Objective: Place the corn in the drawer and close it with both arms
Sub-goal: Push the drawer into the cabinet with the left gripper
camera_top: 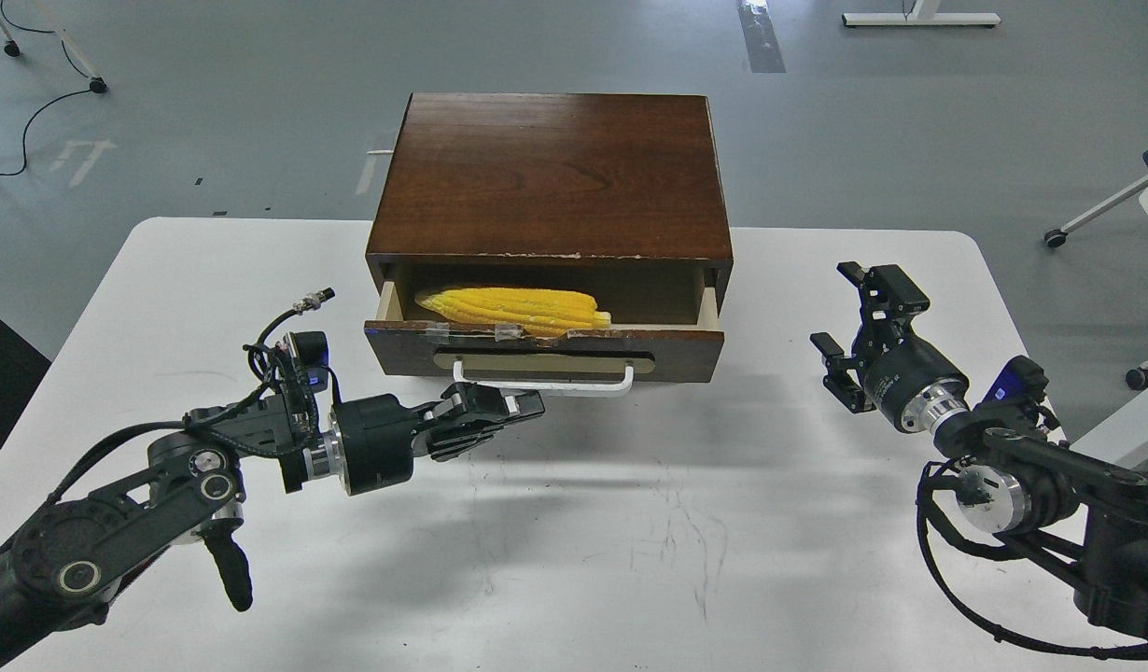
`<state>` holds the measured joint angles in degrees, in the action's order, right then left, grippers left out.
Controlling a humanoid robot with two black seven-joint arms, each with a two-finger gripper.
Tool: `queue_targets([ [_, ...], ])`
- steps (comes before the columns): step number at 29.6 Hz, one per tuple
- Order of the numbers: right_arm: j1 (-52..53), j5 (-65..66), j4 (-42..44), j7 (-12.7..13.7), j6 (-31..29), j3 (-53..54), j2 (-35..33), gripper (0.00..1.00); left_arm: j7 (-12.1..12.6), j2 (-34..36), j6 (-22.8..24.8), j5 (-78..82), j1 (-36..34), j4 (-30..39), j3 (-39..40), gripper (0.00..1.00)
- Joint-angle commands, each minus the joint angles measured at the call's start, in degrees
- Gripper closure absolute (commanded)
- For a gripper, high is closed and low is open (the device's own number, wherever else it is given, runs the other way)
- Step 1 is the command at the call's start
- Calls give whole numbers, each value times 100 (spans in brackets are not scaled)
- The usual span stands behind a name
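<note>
The yellow corn (513,308) lies lengthwise inside the dark brown drawer (544,350), which stands partly open with only a narrow strip of pale interior showing. My left gripper (525,406) is shut, its tips just below the left part of the white bar handle (541,383), close to or touching the drawer front. My right gripper (852,315) is open and empty, held above the table to the right of the drawer, apart from it.
The drawer belongs to a dark wooden cabinet (555,173) at the back middle of the white table (630,541). Chair legs and castors (1097,224) stand on the floor at the right. Cables lie on the floor at the far left.
</note>
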<state>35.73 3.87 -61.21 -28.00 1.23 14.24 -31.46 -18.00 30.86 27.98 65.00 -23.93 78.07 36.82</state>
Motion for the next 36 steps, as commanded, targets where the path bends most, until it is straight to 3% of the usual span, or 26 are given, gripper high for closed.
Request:
queue_targets([
  [1, -13, 0, 4, 0, 0, 0, 0, 0, -2, -1, 2, -93, -59, -72, -8, 100],
  [36, -57, 0, -5, 0, 0, 0, 0, 0, -10, -273, 2, -233, -552, -916, 1, 100],
])
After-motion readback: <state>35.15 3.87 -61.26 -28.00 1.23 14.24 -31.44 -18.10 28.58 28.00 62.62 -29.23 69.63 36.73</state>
